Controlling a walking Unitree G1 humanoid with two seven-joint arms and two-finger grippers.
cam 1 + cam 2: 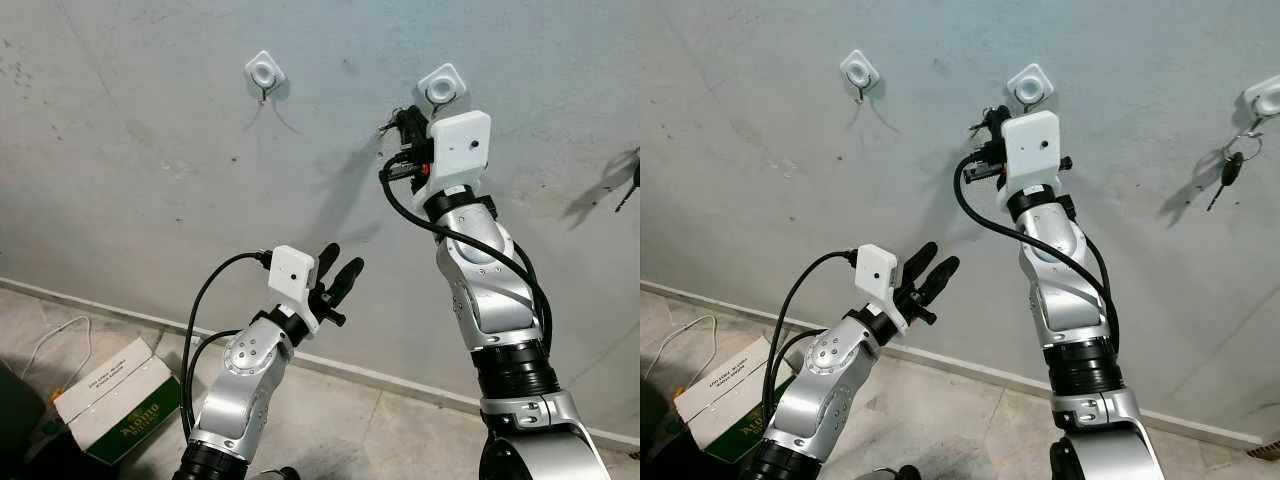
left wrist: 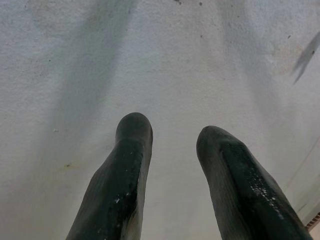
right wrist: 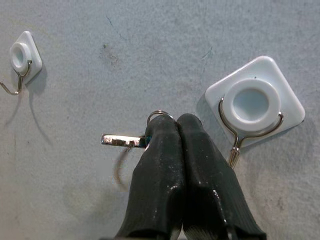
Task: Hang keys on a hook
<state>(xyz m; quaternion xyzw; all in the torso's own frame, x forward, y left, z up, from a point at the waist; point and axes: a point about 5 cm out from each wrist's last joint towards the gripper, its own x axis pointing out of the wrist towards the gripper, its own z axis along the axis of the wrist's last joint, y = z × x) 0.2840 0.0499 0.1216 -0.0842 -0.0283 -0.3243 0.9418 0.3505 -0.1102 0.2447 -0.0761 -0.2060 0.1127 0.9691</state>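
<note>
Right pincer (image 3: 176, 125) clenched on the key ring (image 3: 159, 116), just beside the wire hook (image 3: 235, 150). I should shift the ring across, then lower. Left pincer (image 2: 172, 137) released, idle.

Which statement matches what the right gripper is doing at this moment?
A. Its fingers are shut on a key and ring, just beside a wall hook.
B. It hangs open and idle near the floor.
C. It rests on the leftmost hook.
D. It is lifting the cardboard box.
A: in the right wrist view the right gripper is pinched shut on the key, close beside the wire of the white hook.
</note>
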